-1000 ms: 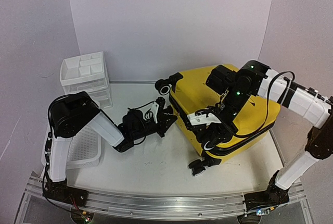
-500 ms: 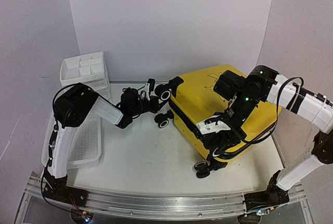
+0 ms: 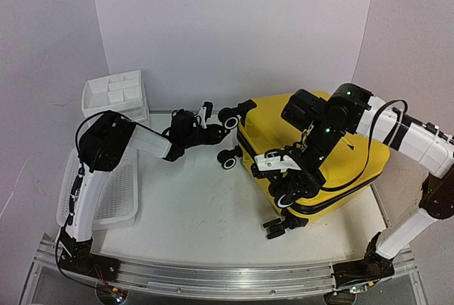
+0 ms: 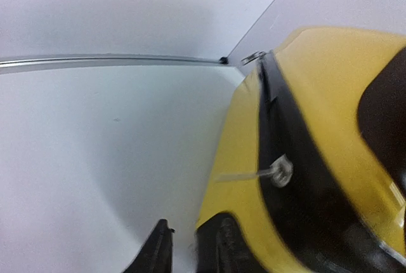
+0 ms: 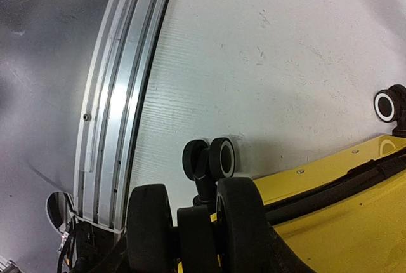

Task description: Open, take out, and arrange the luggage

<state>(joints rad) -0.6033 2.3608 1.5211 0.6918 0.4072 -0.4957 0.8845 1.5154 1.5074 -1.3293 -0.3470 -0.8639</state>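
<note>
Right end effector (image 5: 193,200), clamped on a wheel leg (image 5: 202,187) of the luggage (image 3: 266,119), should brace firmly. Left end effector (image 4: 190,251), fingers slightly apart near the luggage's zipper pull (image 4: 279,173), must pinch that pull squarely.

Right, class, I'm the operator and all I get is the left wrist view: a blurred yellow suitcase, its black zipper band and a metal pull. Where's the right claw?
Observer: The right claw is on the yellow suitcase, at its near-left corner. The right wrist view shows its fingers either side of a caster stem.
Operator: And my left claw?
Observer: The left claw points at the suitcase's wheeled end, just beside the far caster.
Operator: Anything over on my left?
Observer: A white mesh basket lies at the table's left edge, with a white drawer unit behind it.
</note>
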